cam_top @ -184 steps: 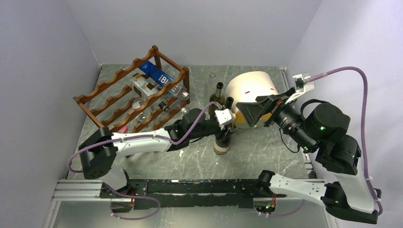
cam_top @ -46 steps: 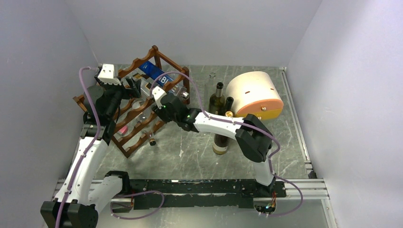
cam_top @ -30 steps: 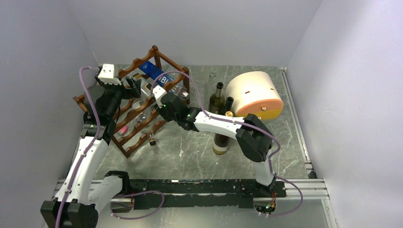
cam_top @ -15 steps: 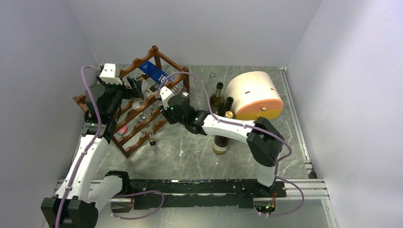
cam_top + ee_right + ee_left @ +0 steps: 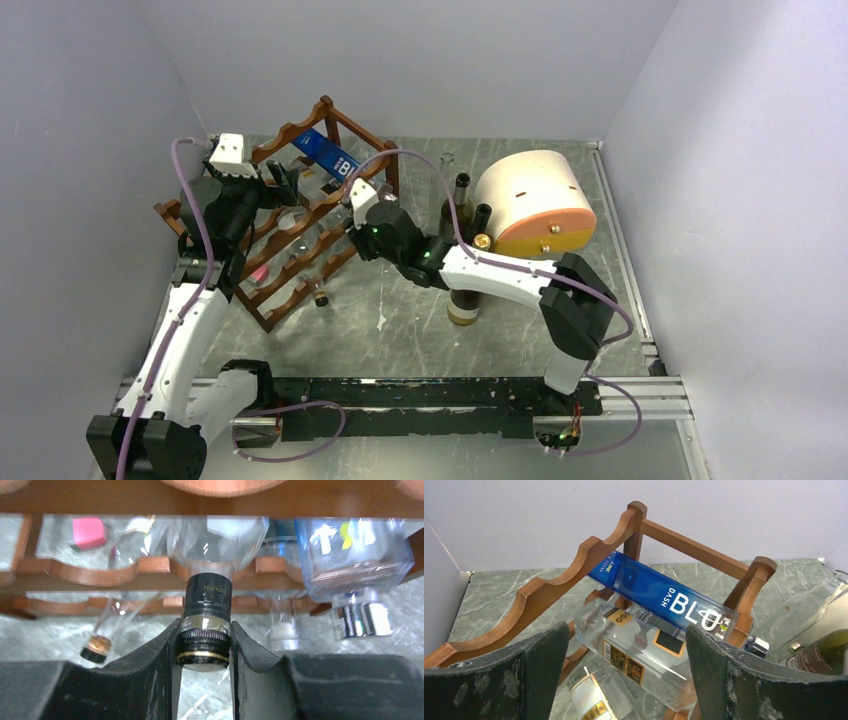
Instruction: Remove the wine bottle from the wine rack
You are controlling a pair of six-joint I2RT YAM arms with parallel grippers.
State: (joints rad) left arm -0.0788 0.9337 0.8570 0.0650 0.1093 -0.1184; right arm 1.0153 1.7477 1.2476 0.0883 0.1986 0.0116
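The reddish-brown wooden wine rack (image 5: 300, 290) stands at the back left, with several bottles lying in it. My right gripper (image 5: 350, 212) reaches to its front face. In the right wrist view the gripper (image 5: 202, 647) is shut on the black screw cap of a clear glass wine bottle (image 5: 205, 602), whose body lies in the rack (image 5: 100, 572). My left gripper (image 5: 285, 182) hovers over the rack's top. In the left wrist view it (image 5: 626, 675) is open and holds nothing. Below it lie a clear square bottle (image 5: 639, 652) and a blue bottle (image 5: 664, 597).
A cream-and-orange drum-shaped box (image 5: 535, 200) lies at the back right. Two dark upright bottles (image 5: 458, 210) (image 5: 465, 295) stand beside the right arm. A square clear bottle with a silver cap (image 5: 357, 560) lies right of the held neck. Walls close in on three sides.
My right gripper has drawn back to the right, away from the rack, still shut on the bottle's cap. The left gripper has stayed open over the rack's top.
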